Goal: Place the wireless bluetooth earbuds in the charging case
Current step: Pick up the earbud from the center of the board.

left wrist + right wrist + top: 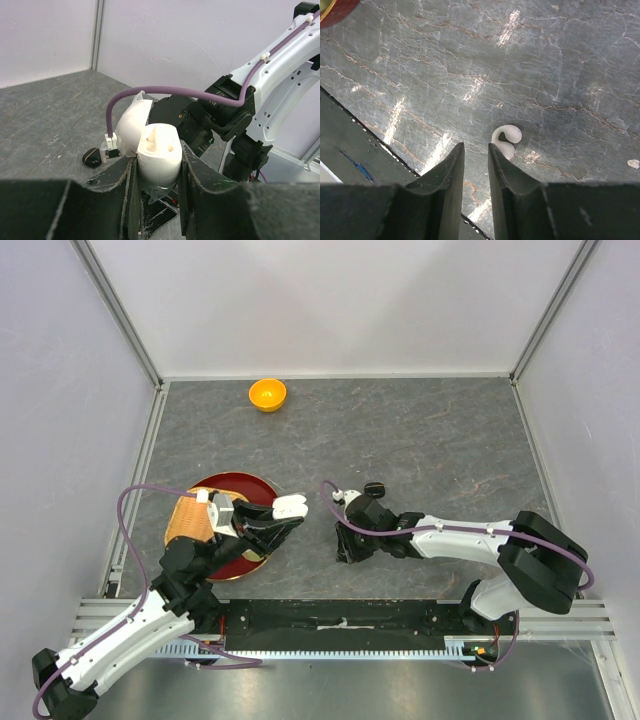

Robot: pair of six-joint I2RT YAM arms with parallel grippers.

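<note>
While the left gripper (157, 165) pinches the white case (159, 145), the right gripper (476, 150) stands parted beside an earbud (506, 139)

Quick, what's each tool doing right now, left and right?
Left tool: closed on the open white charging case.
Right tool: open, empty; a white earbud lies just beside it.
</note>
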